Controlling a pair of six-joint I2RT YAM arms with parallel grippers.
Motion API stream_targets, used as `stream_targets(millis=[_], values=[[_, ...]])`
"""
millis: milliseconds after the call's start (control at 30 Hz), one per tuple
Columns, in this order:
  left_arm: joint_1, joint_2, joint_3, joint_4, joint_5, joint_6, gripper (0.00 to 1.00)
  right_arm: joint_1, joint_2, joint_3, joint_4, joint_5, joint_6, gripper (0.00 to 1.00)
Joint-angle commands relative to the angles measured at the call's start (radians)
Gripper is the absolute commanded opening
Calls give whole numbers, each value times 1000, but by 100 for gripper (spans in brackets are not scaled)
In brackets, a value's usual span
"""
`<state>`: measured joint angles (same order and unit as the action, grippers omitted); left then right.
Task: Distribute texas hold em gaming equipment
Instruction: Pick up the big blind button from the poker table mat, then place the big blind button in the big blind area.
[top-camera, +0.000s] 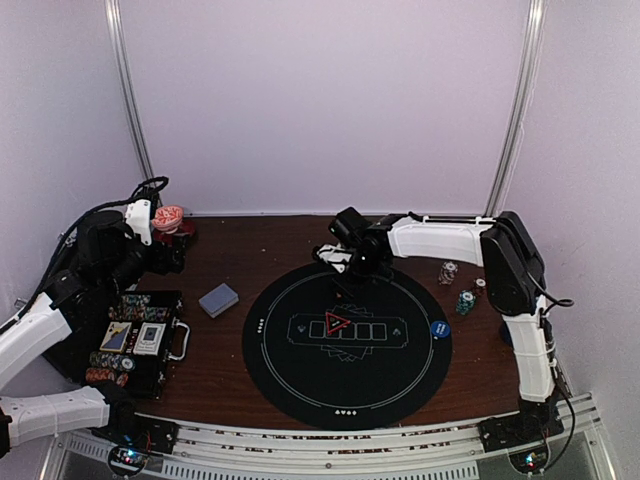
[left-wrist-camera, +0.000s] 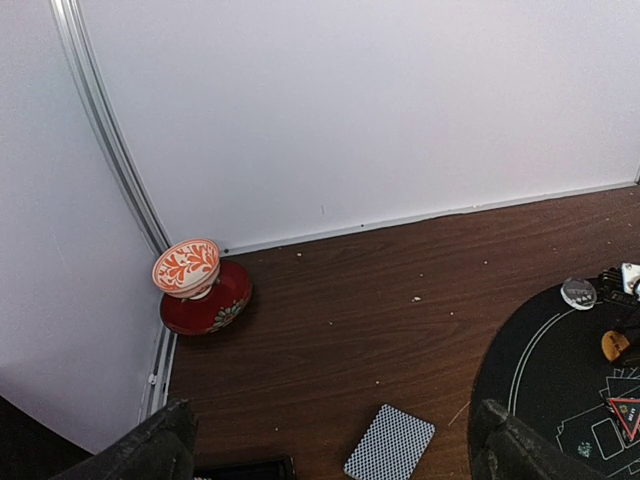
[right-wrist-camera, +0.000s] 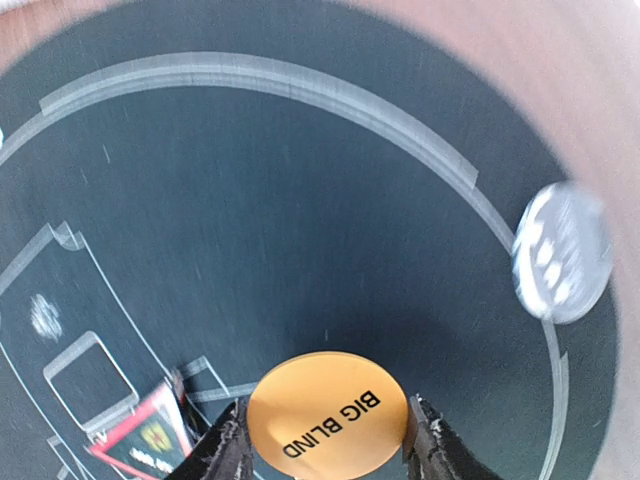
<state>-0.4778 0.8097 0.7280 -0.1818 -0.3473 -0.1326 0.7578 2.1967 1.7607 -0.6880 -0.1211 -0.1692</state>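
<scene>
Part done, I judge: triangle (top-camera: 335, 322) sits mid-mat (top-camera: 300, 385), blue button (top-camera: 440, 328) at its right rim; deck (top-camera: 218, 299) lies off the mat, undealt. Right gripper (right-wrist-camera: 328, 447) pinches the orange button (right-wrist-camera: 328, 405) above the mat's far edge; round, no long axis, lettered face up. Left gripper (left-wrist-camera: 335, 447) spread, empty.

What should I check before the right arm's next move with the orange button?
1. Grip on orange button by right fingers: ok.
2. Button lifted off the mat: cannot tell.
3. Position of left fingers, open and away from the mat: ok.
4. Gap between grey chip and button: ok.
5. Dealing of card deck: not ok, it lies whole beside the mat.
</scene>
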Motion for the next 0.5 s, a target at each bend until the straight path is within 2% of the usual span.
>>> stream_targets(millis=[0, 467], values=[[0, -1, 21, 42, -2, 3, 98, 39, 45, 107, -16, 24, -4, 47], [0, -3, 21, 43, -12, 4, 98, 225, 166, 298, 20, -17, -9, 48]])
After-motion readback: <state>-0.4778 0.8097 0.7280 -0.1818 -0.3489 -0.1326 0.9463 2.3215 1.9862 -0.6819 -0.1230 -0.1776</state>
